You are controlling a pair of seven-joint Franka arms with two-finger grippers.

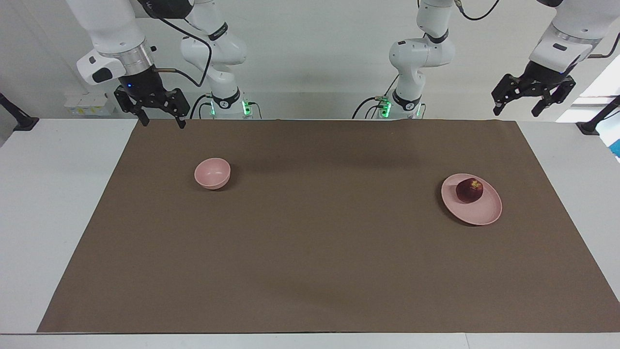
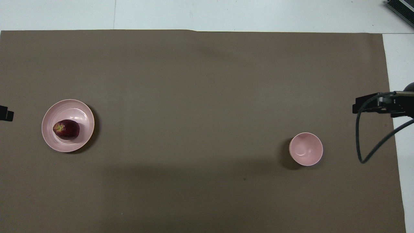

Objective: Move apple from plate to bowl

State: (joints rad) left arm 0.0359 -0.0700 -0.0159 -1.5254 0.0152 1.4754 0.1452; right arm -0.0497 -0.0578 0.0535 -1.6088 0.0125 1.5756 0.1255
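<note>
The dark red apple point(image 1: 469, 190) lies on the pale pink plate point(image 1: 480, 213) toward the left arm's end of the table; the overhead view shows the apple point(image 2: 66, 129) and plate point(image 2: 75, 108) too. The small pink bowl point(image 1: 212, 173) stands empty toward the right arm's end, also in the overhead view point(image 2: 306, 149). My left gripper point(image 1: 515, 110) is open and empty, raised over the left arm's end of the table, well apart from the plate. My right gripper point(image 1: 163, 123) is open and empty, raised over the mat's side edge near the bowl.
A brown mat point(image 1: 310, 252) covers most of the white table point(image 1: 48, 218). A black cable point(image 2: 365, 142) hangs from the right arm beside the bowl. Only the tip of the left gripper point(image 2: 4, 114) shows at the overhead view's edge.
</note>
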